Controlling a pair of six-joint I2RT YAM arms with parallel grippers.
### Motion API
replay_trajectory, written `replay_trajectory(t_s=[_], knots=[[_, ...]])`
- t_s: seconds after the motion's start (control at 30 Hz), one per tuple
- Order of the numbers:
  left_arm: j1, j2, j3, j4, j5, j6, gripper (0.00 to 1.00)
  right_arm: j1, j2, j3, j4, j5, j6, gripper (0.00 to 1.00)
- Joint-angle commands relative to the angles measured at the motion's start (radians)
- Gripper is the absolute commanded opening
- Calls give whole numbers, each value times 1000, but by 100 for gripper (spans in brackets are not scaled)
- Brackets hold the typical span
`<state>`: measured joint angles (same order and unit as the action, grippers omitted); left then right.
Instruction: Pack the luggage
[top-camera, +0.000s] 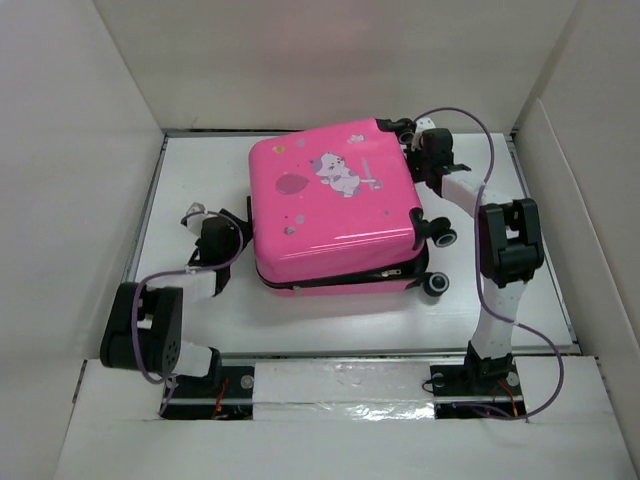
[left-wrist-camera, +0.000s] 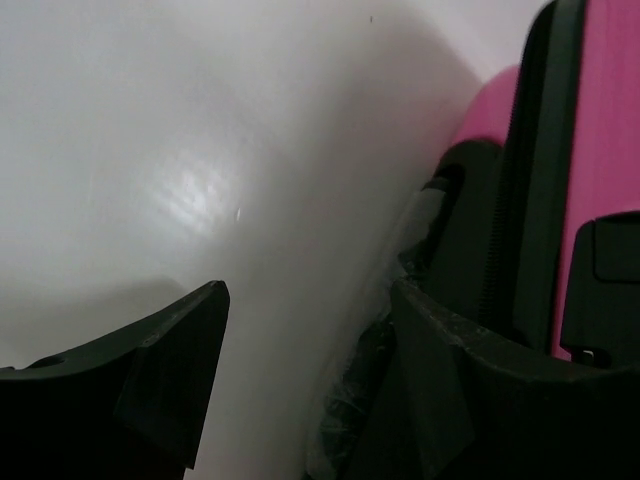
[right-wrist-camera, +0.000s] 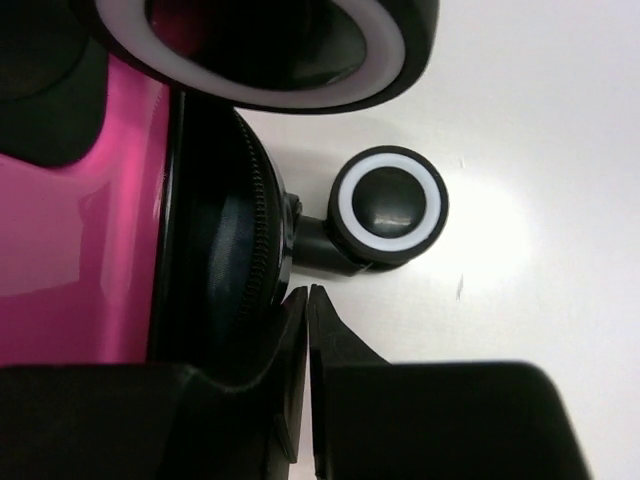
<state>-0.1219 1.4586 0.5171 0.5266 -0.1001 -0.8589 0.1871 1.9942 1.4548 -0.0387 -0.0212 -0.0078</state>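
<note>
The hot-pink luggage (top-camera: 330, 205) lies flat mid-table with its lid down and its cartoon print facing up; its black wheels (top-camera: 437, 283) point right. My left gripper (top-camera: 205, 218) is open and empty beside the case's left side. In the left wrist view (left-wrist-camera: 310, 290) the pink shell and black trim (left-wrist-camera: 600, 150) stand just right of the right finger. My right gripper (top-camera: 412, 130) is at the case's far right corner. In the right wrist view (right-wrist-camera: 308, 295) its fingers are pressed together with nothing visible between them, next to the black zipper band (right-wrist-camera: 235, 240) and a wheel (right-wrist-camera: 388, 205).
White walls (top-camera: 80, 150) box in the white table (top-camera: 200, 320) on the left, back and right. A taped strip (top-camera: 340, 385) runs along the near edge between the arm bases. The right arm (top-camera: 505, 250) stands right of the case.
</note>
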Motion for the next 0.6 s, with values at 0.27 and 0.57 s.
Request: replay_trajectory(t_s=[0.27,0.57], knots=[[-432,-497,-284,-92,-55,-20,62,203,198,586,-239,-491,-93,37],[-648,-619,-286,-197,-216,-85,63,212,249,820,-293,-576,-43,67]])
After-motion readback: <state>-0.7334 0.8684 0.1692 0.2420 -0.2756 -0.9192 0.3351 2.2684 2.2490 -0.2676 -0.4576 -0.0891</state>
